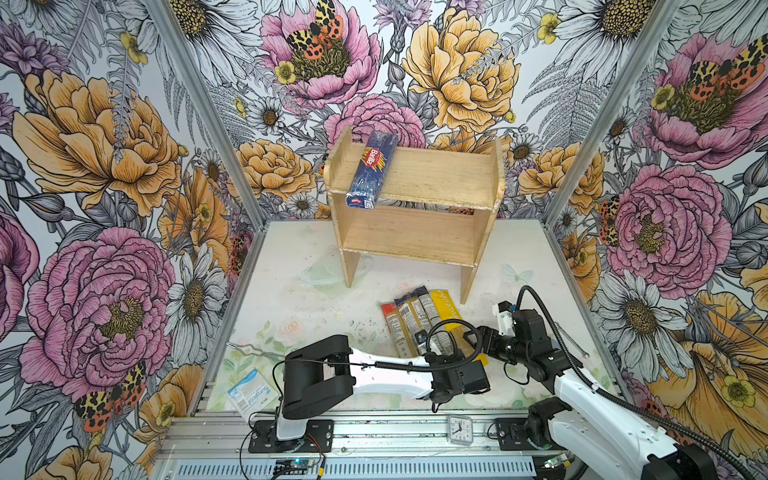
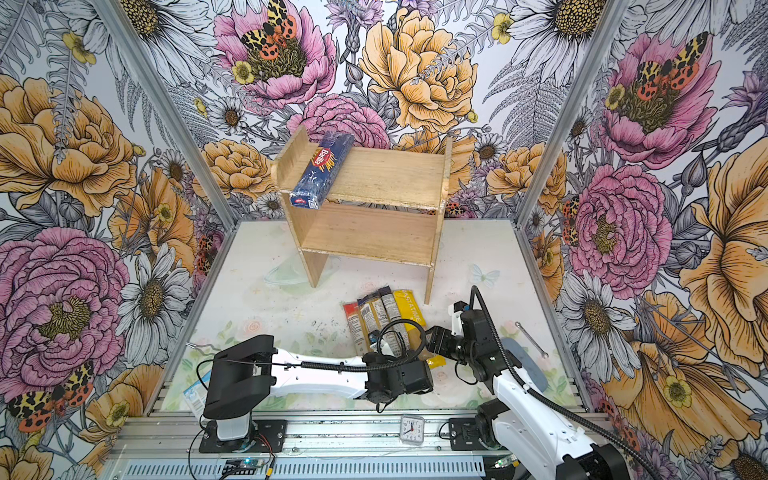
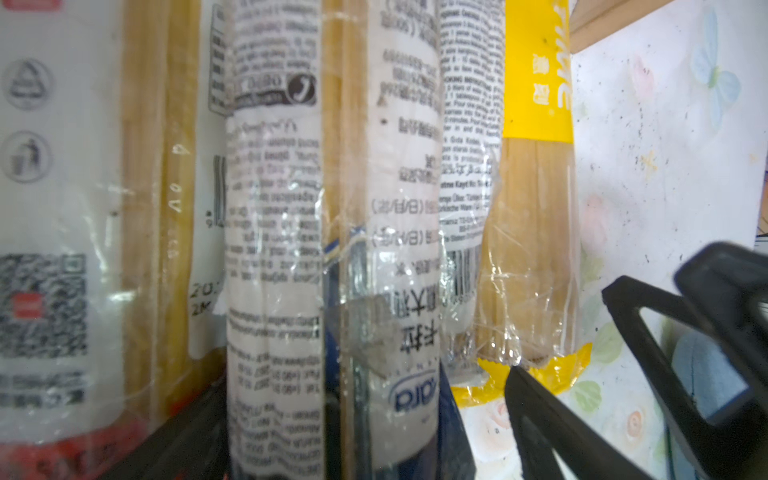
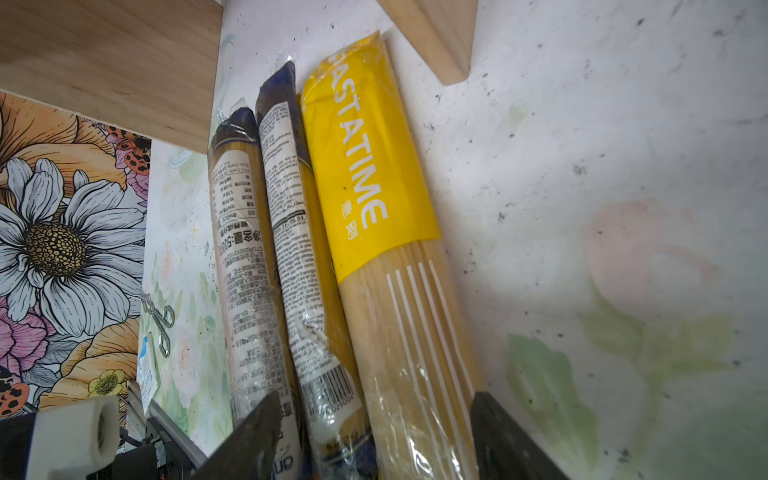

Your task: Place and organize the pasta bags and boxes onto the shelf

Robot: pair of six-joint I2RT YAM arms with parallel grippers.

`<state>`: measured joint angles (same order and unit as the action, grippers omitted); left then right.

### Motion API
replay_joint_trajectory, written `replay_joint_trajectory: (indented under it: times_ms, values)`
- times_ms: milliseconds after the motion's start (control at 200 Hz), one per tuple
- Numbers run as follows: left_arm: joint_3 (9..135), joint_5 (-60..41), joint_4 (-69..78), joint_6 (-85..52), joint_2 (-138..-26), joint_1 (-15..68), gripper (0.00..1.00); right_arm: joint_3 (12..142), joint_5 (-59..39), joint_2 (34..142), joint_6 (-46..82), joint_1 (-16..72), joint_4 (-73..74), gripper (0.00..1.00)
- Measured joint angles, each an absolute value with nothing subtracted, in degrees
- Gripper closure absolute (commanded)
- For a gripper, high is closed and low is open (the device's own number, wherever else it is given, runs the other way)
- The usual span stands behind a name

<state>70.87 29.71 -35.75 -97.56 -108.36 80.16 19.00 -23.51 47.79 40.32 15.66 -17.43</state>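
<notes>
Pincer (image 4: 374, 399), right — agape astride yellow pack (image 4: 374, 187)

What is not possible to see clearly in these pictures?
- Near ends of the table packs: both top views, covered by the arms.
- Left gripper: left wrist view, fingers cut by the edge and blurred.
- Whether the right gripper touches the yellow pack: right wrist view, edge cuts the fingers.
- Red-ended pack: print blurred in the left wrist view.

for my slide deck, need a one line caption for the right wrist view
Right pincer open astride the yellow spaghetti pack and a clear pack, near a leg of the shelf.
</notes>
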Motion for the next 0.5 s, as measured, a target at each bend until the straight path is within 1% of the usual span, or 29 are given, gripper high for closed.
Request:
replay_joint_trajectory:
  times_ms: [160,245,345,500]
  values:
    - [71.33,29.52,-36.07,-97.27,-108.66,79.99,0.02,19.00,-23.49,47.81,40.29,15.66,-17.45,0.27]
    - [72.47,29.41,-37.12,-96.68,-109.58,79.96,0.04,19.00,-23.53,47.79,40.32,15.66,-17.45,0.28]
    - [73.19,29.28,-38.15,-95.90,-110.28,79.96,0.12,19.00,-23.68,47.62,40.32,15.66,-17.50,0.29]
    - [73.14,29.06,-38.83,-95.64,-110.37,79.96,0.16,19.00,-23.75,47.13,40.38,15.66,-17.58,0.29]
